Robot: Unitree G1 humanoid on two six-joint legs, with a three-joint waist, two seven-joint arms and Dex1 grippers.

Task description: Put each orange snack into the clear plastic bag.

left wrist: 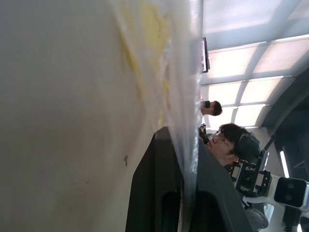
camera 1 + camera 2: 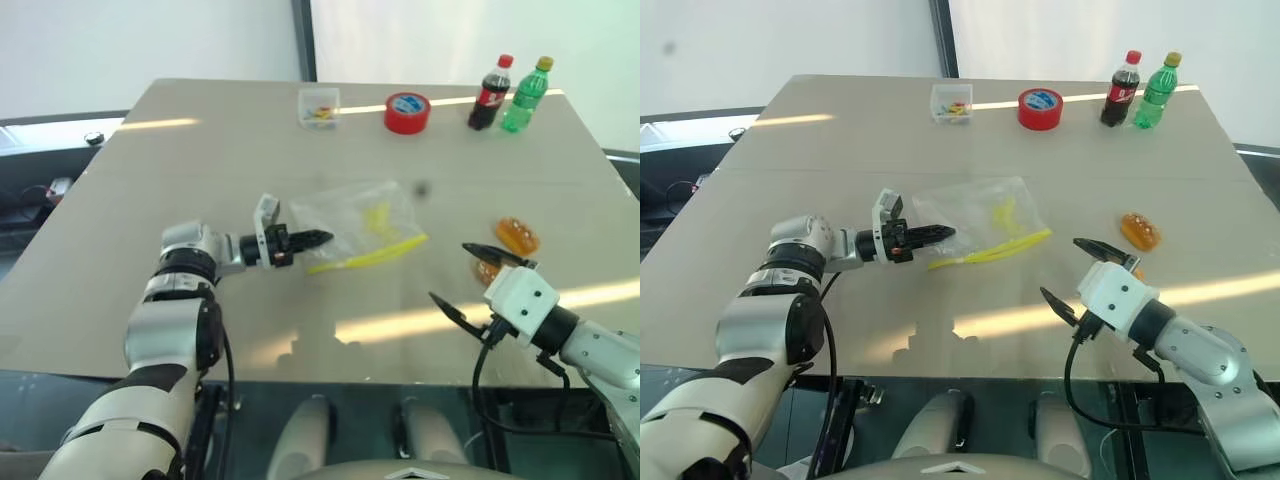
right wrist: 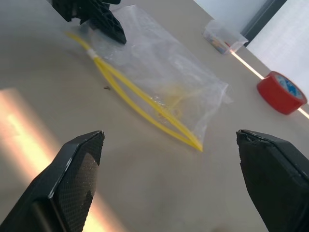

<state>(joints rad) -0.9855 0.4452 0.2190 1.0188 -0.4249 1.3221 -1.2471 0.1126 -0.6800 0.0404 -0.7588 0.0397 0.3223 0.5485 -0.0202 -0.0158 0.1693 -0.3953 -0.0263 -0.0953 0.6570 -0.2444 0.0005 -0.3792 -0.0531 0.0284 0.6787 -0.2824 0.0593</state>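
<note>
1. The left gripper (image 2: pixel 318 238) was pinched fully shut on the near corner of the clear plastic bag (image 2: pixel 360 222), gripping the film just beside the end of its yellow strip (image 3: pixel 145 107); the left wrist view showed the film running up between the two black fingers (image 1: pixel 159 193)

2. From that pinch the bag lay flat on the table (image 2: pixel 200 170), stretching away from the fingertips with the two strands of the strip bowed slightly apart, so the mouth was only a narrow slit

3. The right gripper (image 2: pixel 470 275) stood spread wide and held nothing, hovering above the table near its front edge, with the bag ahead of it and off to its left

4. One orange snack (image 2: pixel 517 236) lay just beyond the right gripper's upper finger, and a second orange snack (image 2: pixel 487 270) sat on the table below that finger, largely hidden by it; both were outside the bag

5. Risk: only a thin corner of slippery film was held, so a pull could slide it free or drag the whole bag instead of opening it

6. Risk: with one wall pinched and the mouth nearly flat, a snack pushed toward it could butt the strip and shove the bag away

7. Risk: the glossy oval snacks could squirt from the fingers or roll toward the table's near edge

8. The red tape roll (image 2: pixel 407 112), small clear box (image 2: pixel 319 106) and two bottles (image 2: pixel 508 92) stood well beyond both grippers
</note>
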